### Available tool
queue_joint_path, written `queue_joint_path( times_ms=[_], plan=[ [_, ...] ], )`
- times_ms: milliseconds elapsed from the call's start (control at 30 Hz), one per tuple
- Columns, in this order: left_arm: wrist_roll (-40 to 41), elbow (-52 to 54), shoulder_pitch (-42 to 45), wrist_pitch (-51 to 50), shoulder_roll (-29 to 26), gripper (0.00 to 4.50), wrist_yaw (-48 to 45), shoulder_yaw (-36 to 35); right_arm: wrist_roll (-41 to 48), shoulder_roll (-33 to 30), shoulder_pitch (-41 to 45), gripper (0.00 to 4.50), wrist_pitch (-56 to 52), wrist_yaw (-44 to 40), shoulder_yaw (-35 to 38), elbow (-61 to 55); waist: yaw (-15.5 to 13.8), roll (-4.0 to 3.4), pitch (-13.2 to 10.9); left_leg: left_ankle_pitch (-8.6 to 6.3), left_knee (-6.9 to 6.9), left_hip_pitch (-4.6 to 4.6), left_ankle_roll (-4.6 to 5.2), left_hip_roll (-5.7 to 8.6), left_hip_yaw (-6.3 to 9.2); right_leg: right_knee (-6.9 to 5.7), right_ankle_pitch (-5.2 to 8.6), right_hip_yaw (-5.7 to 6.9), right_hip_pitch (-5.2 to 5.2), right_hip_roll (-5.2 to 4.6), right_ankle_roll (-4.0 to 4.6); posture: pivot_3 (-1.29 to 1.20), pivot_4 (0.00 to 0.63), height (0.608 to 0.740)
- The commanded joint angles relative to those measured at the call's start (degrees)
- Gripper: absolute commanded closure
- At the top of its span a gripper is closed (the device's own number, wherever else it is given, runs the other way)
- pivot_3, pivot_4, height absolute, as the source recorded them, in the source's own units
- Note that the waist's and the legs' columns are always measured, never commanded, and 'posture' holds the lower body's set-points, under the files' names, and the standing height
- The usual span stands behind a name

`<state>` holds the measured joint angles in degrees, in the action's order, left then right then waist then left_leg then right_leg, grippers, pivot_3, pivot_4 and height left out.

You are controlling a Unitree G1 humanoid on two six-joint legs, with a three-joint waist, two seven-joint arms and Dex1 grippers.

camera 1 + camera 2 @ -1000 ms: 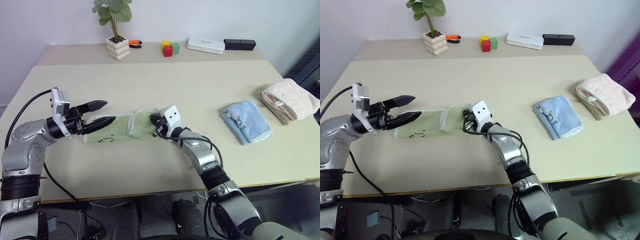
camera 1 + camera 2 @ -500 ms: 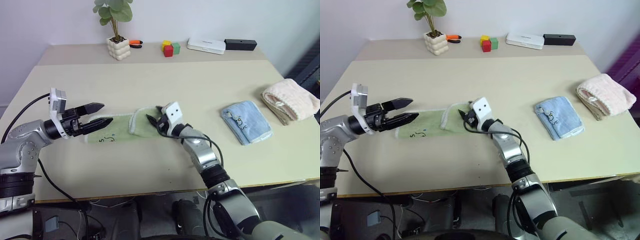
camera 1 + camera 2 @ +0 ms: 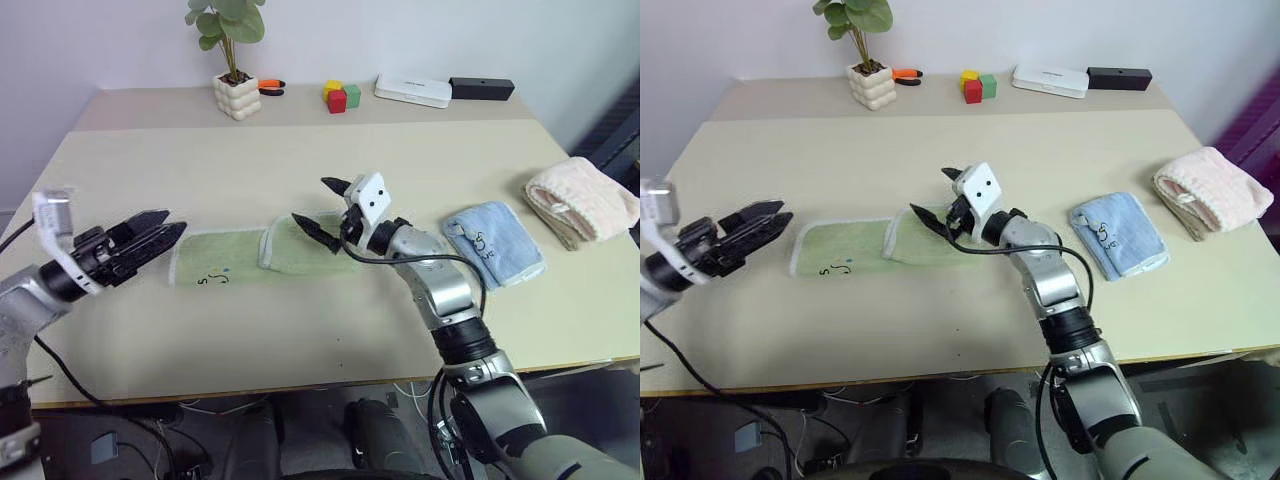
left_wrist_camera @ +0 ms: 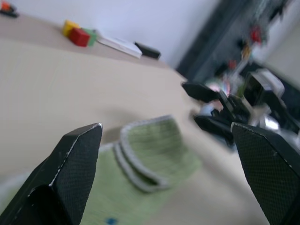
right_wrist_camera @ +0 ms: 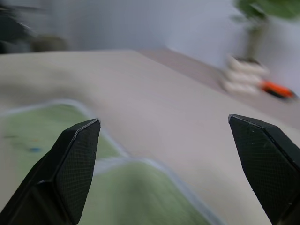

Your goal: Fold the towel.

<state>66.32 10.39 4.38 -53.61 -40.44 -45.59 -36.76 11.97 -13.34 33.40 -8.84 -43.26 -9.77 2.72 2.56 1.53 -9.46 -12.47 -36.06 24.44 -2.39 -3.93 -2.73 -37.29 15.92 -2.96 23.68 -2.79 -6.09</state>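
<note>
The light green towel (image 3: 225,262) lies flat on the table left of centre. Its right end (image 3: 290,248) is folded over toward the left, white edging up. My right gripper (image 3: 310,200) hovers open just above that folded end and holds nothing. My left gripper (image 3: 170,222) is off the towel's left end, apart from it. The left wrist view shows its fingers (image 4: 79,154) spread wide, with the towel (image 4: 154,159) and the right gripper (image 4: 190,103) beyond. The right wrist view looks over the towel (image 5: 140,197) between spread fingers (image 5: 75,159).
A light blue folded cloth (image 3: 493,243) and a pink-cream folded towel (image 3: 580,200) lie to the right. At the back stand a potted plant (image 3: 236,96), coloured blocks (image 3: 340,97), a white box (image 3: 412,90) and a black box (image 3: 480,88).
My right gripper opened, let go of the towel's folded end and rose above it. My left gripper drew back to the left off the towel and rolled.
</note>
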Motion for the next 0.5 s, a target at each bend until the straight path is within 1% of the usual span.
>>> queue_joint_path(
  times_ms=[33,67,133,167,200,267,333,400,500],
  plan=[
    [17.66,8.58,-6.31,-4.71,2.72,0.00,14.77,-4.93,7.44,-4.71,-0.37,0.05,-1.99,-8.41,2.76,-7.80,-0.05,0.00,0.00,0.00,-0.02,-0.03,0.00,-0.01,0.04,0.00,0.00,0.03,-0.05,-0.01,0.00,0.00,0.150,0.740],
    [21.40,9.88,-7.92,-4.56,3.10,0.00,17.72,-5.00,8.03,-5.80,-0.44,0.05,-1.93,-9.59,2.91,-8.48,-0.16,0.01,0.01,0.00,-0.03,-0.06,-0.01,-0.01,0.05,0.00,0.00,0.03,-0.09,-0.06,0.00,0.00,0.150,0.740],
    [29.88,12.84,-12.70,-2.16,5.02,0.00,27.87,-4.38,9.88,-9.43,-0.74,0.05,-2.60,-14.09,2.96,-10.16,-0.23,0.05,0.03,-0.01,-0.07,-0.11,-0.01,0.02,0.11,0.01,0.01,0.10,-0.19,-0.11,0.02,0.00,0.150,0.740],
    [34.26,13.83,-15.09,-0.56,5.78,0.00,32.53,-3.63,10.15,-10.78,-0.77,0.05,-2.27,-15.70,2.83,-10.59,-0.21,0.05,0.03,-0.01,-0.06,-0.17,-0.02,0.01,0.09,0.02,0.09,0.10,-0.24,-0.15,0.18,0.00,0.150,0.740],
    [35.95,15.23,-17.33,1.25,7.45,0.00,36.29,-3.20,9.91,-11.90,-0.80,0.05,-1.63,-16.79,2.59,-10.78,-0.18,0.05,0.03,-0.01,-0.05,-0.23,-0.02,0.03,0.07,0.02,0.11,0.09,-0.26,-0.20,0.21,0.00,0.150,0.740],
    [38.16,17.49,-20.59,4.39,9.69,0.00,41.62,-2.03,9.53,-12.53,-0.61,0.05,-1.10,-17.02,2.48,-10.53,-0.18,0.04,0.02,-0.01,-0.01,-0.31,-0.02,0.03,0.08,0.04,0.12,0.04,-0.28,-0.28,0.24,0.00,0.150,0.740],
    [38.02,20.22,-22.84,8.39,13.48,0.00,47.85,0.20,9.99,-12.26,-0.27,0.05,-1.50,-16.78,2.75,-9.97,-0.17,0.02,0.03,-0.01,-0.01,-0.32,-0.02,0.07,0.00,0.06,0.22,0.04,-0.29,-0.24,0.42,0.00,0.150,0.740],
    [40.25,21.44,-24.13,11.39,15.73,0.00,54.80,3.56,9.73,-11.98,-0.19,0.05,-1.50,-16.29,2.67,-9.65,-0.33,0.03,0.03,-0.01,-0.02,-0.33,-0.02,0.11,-0.05,0.07,0.23,0.03,-0.30,-0.23,0.44,0.00,0.150,0.740],
    [41.16,22.88,-25.26,15.23,18.26,0.00,60.54,6.57,9.27,-11.87,-0.46,0.05,-1.33,-15.86,2.40,-9.98,-0.61,0.03,0.03,-0.01,-0.08,-0.31,-0.03,0.13,-0.03,0.15,0.24,0.02,-0.34,-0.22,0.46,0.00,0.150,0.740]
  ],
)
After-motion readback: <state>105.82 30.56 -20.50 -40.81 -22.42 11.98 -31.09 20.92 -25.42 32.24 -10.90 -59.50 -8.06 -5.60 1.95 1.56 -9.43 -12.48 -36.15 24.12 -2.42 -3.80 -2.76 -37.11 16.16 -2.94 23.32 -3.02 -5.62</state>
